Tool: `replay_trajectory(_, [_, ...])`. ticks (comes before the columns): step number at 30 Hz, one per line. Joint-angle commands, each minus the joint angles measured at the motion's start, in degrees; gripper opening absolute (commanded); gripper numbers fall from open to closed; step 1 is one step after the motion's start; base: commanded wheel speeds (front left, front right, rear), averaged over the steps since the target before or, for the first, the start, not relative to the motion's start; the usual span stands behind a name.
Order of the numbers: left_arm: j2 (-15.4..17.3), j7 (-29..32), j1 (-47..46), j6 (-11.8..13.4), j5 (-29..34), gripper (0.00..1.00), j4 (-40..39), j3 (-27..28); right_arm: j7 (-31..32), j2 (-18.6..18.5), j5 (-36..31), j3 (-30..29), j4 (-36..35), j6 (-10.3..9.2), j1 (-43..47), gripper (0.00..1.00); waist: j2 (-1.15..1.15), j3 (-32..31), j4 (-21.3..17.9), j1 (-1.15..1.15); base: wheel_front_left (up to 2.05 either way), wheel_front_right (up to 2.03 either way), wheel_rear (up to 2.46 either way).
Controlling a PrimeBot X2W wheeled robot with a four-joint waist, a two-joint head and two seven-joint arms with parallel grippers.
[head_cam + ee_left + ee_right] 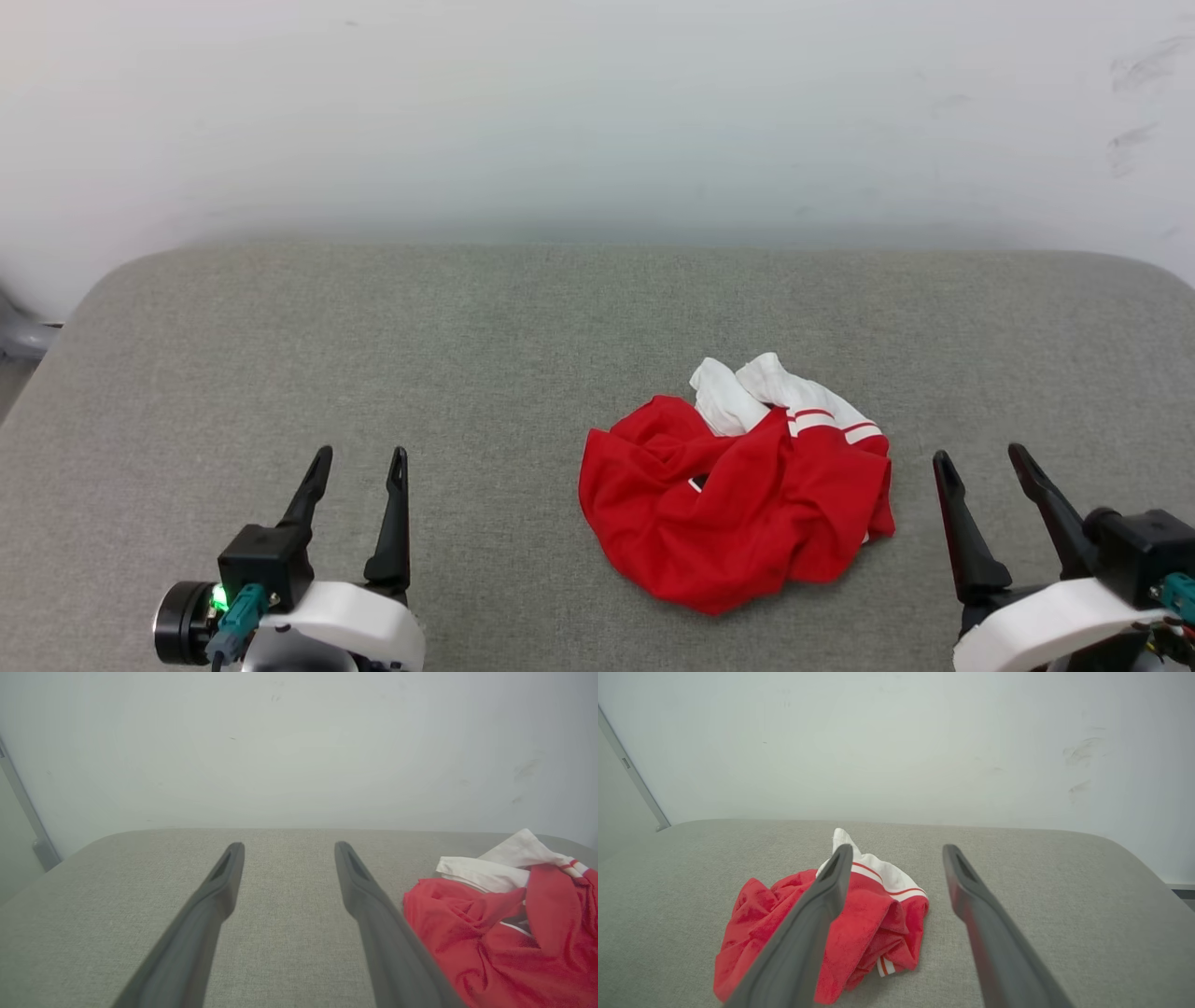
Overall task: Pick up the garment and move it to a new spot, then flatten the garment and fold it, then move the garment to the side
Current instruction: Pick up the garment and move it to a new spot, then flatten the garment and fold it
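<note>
Garment [738, 509] crumpled in a heap on the table [467, 355], nearer my right tool [978, 455] than my left tool [360, 455], both spread and empty; I judge a deep pinch on its raised red middle should lift the whole heap cleanly.

A: What colour is the shirt [728, 523]?
B: Bright red, with white sleeves [738, 392] at its far side; the sleeve trim [826, 420] carries red and white stripes.
A: And the table [467, 355] under it?
B: Plain grey woven cloth.
A: The wall [597, 112]?
B: Pale grey-white, with dark smudges [1134, 103] at the far right.
A: The left gripper [361, 455]?
B: Black fingers [392, 532], white shell [345, 625], a green light [220, 597] and a teal plug [241, 611]. The right gripper [979, 455] matches in black and white.
</note>
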Motion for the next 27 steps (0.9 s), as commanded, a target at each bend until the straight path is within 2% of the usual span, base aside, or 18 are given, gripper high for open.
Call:
replay_trajectory(1, [0.3,0.1,0.7,0.0,0.0,1.00,-0.4,0.0,0.1,0.1,0.2,-0.2,-0.2,-0.04,1.1,1.00,0.00,-0.2,-0.1,0.01,0.00,0.00,0.00])
replay_trajectory(15, [1.1,2.1,3.9,0.4,-1.0,1.00,-3.0,-0.7,0.4,0.1,1.3,-1.1,-0.5,-0.04,3.3,1.00,0.00,-1.1,-1.9,0.01,0.00,0.00,0.00])
replay_trajectory(23, [1.2,2.7,3.4,0.8,-1.4,1.00,-3.2,-0.9,0.5,0.1,1.1,-1.6,-0.2,-0.04,2.6,1.00,0.00,-0.6,-1.7,0.01,0.00,0.00,0.00])
replay_trajectory(27, [0.7,2.2,2.1,0.9,-1.9,1.00,-3.2,-0.8,1.3,0.1,1.1,-3.8,2.5,-0.04,0.5,1.00,0.00,0.6,-0.6,0.01,0.00,0.00,0.00])
